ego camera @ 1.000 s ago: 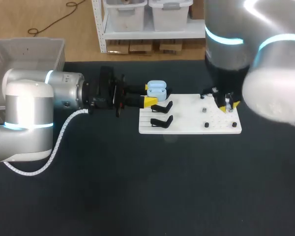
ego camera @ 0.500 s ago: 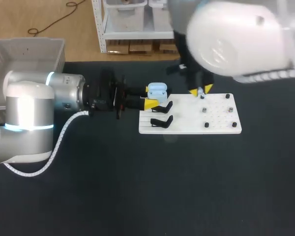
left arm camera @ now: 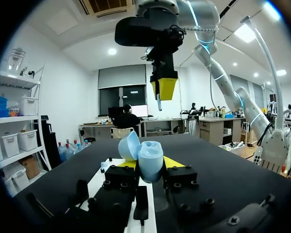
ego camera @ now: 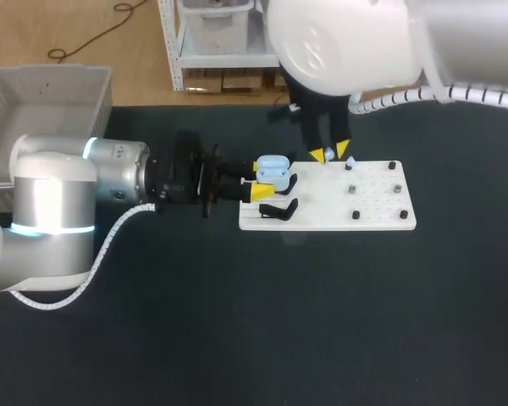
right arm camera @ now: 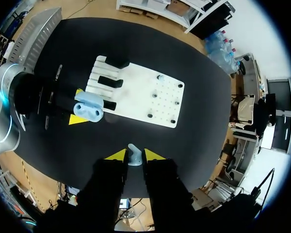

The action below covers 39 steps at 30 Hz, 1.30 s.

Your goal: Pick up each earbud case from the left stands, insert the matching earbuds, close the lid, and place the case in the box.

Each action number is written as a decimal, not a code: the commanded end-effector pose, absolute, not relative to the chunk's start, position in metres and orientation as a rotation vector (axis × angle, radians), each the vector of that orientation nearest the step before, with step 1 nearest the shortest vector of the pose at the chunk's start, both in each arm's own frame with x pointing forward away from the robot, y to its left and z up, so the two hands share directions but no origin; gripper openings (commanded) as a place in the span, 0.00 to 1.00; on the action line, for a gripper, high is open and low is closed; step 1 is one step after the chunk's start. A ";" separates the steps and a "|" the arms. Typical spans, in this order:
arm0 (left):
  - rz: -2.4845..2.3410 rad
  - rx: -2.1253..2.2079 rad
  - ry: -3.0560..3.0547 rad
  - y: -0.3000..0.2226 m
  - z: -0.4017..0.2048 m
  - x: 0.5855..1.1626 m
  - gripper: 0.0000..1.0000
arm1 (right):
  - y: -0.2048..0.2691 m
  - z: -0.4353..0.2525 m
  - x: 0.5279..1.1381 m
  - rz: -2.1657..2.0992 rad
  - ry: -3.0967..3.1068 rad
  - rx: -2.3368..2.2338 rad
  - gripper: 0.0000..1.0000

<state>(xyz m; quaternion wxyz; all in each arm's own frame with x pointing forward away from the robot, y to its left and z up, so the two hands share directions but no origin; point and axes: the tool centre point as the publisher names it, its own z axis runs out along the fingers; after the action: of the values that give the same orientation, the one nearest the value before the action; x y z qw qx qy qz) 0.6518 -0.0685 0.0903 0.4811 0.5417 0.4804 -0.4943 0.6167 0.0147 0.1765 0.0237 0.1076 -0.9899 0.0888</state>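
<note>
While your left gripper (ego camera: 260,178) clamps the open case (ego camera: 273,167) and your right gripper (ego camera: 328,153) pinches an earbud (right arm camera: 134,157), centre it above the case, then lower slowly.

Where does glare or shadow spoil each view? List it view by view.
Head view: the right arm glares white, with little surface detail; the case is clear. Left wrist view: ceiling lights shine behind the right gripper, leaving it dark above its yellow tips. Right wrist view: no glare; the pale earbud shows plainly against the dark table.
</note>
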 end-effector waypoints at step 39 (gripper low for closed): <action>-1.157 1.394 1.143 -0.084 0.082 0.650 0.00 | 0.055 0.161 0.624 0.177 -2.921 -0.219 0.00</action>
<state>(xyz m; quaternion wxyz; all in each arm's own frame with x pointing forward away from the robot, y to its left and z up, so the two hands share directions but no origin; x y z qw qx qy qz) 0.6484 -0.0821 0.0828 0.4802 0.5704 0.4693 -0.4732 0.6256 0.0554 0.1620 0.1045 -0.0728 -0.9899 0.0617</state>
